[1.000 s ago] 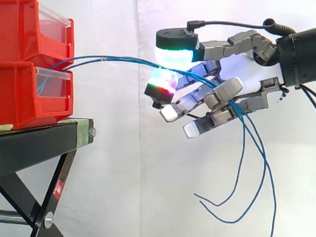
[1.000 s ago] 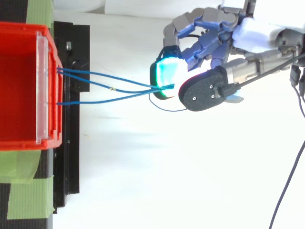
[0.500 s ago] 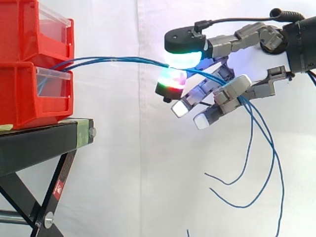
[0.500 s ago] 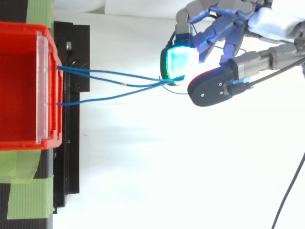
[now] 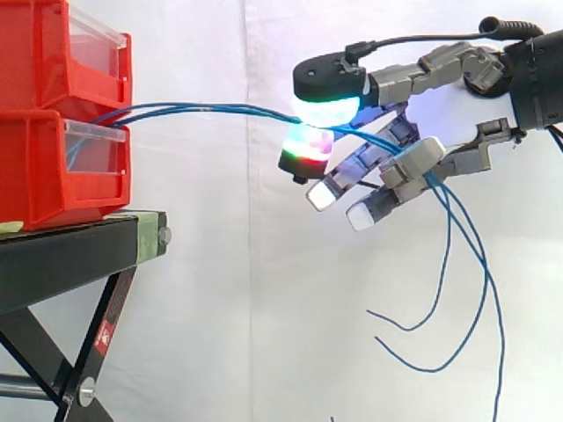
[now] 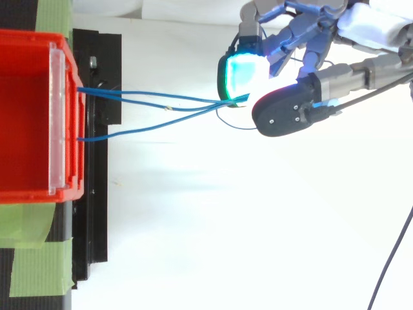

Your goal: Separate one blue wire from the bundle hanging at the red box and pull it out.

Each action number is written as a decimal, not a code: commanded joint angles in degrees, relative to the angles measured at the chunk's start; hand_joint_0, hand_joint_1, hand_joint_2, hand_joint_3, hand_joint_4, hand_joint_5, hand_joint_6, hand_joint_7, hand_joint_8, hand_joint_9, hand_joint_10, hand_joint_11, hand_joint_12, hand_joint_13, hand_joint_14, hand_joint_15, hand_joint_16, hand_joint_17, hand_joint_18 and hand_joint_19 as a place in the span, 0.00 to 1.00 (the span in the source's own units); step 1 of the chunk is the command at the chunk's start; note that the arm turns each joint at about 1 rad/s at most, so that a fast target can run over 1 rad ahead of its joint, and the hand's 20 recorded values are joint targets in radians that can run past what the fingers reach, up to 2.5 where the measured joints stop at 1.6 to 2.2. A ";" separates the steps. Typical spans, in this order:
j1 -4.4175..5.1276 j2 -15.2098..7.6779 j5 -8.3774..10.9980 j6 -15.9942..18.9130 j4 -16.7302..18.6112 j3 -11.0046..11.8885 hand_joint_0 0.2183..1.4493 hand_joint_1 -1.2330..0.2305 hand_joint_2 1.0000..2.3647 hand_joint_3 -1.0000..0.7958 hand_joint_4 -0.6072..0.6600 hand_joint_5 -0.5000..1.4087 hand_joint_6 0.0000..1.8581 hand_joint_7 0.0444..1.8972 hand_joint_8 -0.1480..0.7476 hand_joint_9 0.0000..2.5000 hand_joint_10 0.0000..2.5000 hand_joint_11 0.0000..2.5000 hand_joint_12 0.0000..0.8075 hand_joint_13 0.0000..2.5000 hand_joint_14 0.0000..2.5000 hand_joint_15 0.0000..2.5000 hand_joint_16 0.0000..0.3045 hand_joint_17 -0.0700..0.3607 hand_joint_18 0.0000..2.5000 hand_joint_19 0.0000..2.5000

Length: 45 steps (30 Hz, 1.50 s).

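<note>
Comparing with half a second ago, the hand [image 5: 413, 163] has barely moved: in the top view it [image 6: 287, 116] sits a touch higher and nearer the bins [image 6: 26, 116], and in the side view its place is almost the same. Against the frame a second ago it is a little farther from the bins [image 5: 53, 167], and the wires [image 5: 211, 109] run straighter. They lie with their long axis nearly level, leading from the front of the lower bin across open air to the hand, which is well apart from the stand [image 5: 79, 251]. From above, three thin blue strands [image 6: 166, 108] leave the bin separately, two close together and one apart, and converge at the hand. The hand is closed on them in a pinch. Its upper pad [image 5: 327, 107] glows white-green and a lower fingertip [image 5: 306, 145] red-green, with the strands passing between. The other fingers are stretched out beneath. Past the pinch the wires drape over those fingers and hang down in long loose curves with upturned ends. Whether one strand is parted from the rest inside the pinch cannot be told.
</note>
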 commanded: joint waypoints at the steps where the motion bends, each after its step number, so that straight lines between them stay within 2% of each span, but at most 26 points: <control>1: 0.02 0.00 0.00 0.00 0.00 0.00 0.36 0.23 0.02 0.46 0.65 0.13 0.49 0.62 0.51 0.27 0.01 0.30 0.37 0.58 0.05 0.61 0.19 0.46 0.24 0.27; 18: -0.07 0.00 0.09 0.00 0.00 0.00 0.40 0.17 0.02 0.41 0.66 0.13 0.49 0.62 0.49 0.24 0.01 0.31 0.38 0.57 0.05 0.61 0.19 0.47 0.24 0.25; 28: -0.07 0.00 0.09 0.00 0.00 0.00 0.41 0.16 0.02 0.43 0.67 0.12 0.48 0.62 0.48 0.21 0.01 0.30 0.38 0.55 0.04 0.61 0.19 0.47 0.24 0.24; 36: -0.07 0.00 0.09 0.00 0.00 0.00 0.41 0.16 0.01 0.40 0.67 0.12 0.47 0.63 0.47 0.20 0.01 0.30 0.38 0.54 0.04 0.61 0.20 0.47 0.23 0.24; 42: -0.07 0.00 0.09 0.00 0.00 0.00 0.40 0.14 0.00 0.31 0.67 0.12 0.47 0.63 0.47 0.19 0.01 0.29 0.38 0.53 0.04 0.61 0.20 0.48 0.23 0.23; 45: -0.07 0.00 0.09 0.00 0.00 0.00 0.40 0.13 0.01 0.33 0.67 0.12 0.47 0.62 0.47 0.19 0.01 0.29 0.38 0.54 0.04 0.61 0.20 0.47 0.23 0.23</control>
